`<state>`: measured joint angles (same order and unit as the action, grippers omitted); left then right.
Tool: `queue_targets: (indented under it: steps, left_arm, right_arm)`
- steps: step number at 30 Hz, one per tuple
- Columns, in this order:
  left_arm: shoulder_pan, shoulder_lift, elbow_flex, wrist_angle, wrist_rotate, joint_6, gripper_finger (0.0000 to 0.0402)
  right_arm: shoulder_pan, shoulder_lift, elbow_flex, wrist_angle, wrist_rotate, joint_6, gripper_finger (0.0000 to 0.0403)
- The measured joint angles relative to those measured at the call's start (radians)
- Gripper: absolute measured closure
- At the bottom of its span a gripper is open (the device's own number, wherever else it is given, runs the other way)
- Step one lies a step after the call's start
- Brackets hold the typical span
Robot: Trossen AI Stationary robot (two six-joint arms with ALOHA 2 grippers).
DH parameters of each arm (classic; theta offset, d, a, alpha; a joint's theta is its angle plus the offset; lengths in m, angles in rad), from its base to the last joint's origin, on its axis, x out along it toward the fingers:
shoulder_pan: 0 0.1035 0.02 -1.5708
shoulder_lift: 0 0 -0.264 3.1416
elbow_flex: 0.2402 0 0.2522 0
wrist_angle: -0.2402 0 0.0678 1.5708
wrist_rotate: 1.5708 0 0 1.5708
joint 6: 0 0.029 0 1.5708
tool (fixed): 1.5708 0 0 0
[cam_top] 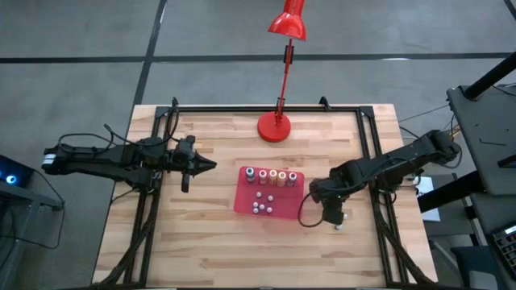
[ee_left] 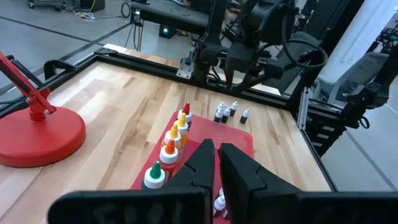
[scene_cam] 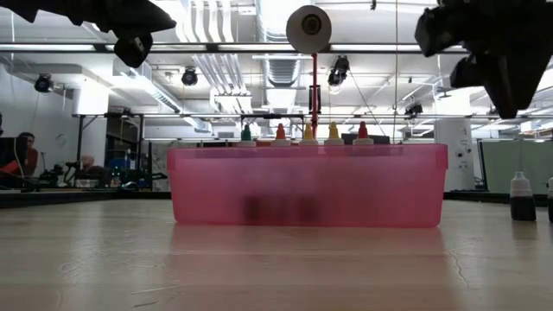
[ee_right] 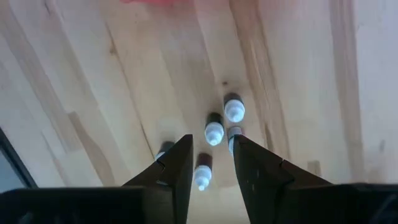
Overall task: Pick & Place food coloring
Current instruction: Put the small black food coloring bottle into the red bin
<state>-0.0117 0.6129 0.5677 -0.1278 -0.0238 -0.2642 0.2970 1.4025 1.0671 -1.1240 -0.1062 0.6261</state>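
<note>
A row of food coloring bottles (cam_top: 270, 176) with coloured caps stands along the far side of the red tray (cam_top: 242, 201); several white-capped ones (cam_top: 262, 205) sit nearer its front. To the tray's right, several small dark bottles with white caps (ee_right: 214, 132) stand on the wood. My right gripper (ee_right: 210, 155) hangs open above them, pointing down, well clear of the table in the low view (scene_cam: 510, 78). Left of the tray, my left gripper (cam_top: 205, 165) hovers shut, pointing toward it.
A red desk lamp stands with its round base (cam_top: 276, 127) at the table's far edge, behind the tray. Black frame rails (cam_top: 367, 129) run along the table's sides. Bare wood lies in front of the tray and at the near edge.
</note>
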Motion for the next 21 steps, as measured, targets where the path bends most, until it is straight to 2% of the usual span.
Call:
queue_targets:
  steps: [9, 21]
  left_arm:
    - [0.000, 0.000, 0.000, -0.001, 0.000, 0.000, 0.0402]
    - [0.000, 0.000, 0.000, 0.000, 0.000, 0.000, 0.0402]
  right_arm:
    - [-0.001, -0.109, -0.163, 0.155, -0.004, 0.095, 0.0277]
    - [-0.010, -0.021, -0.201, 0.184, -0.032, 0.160, 0.0244]
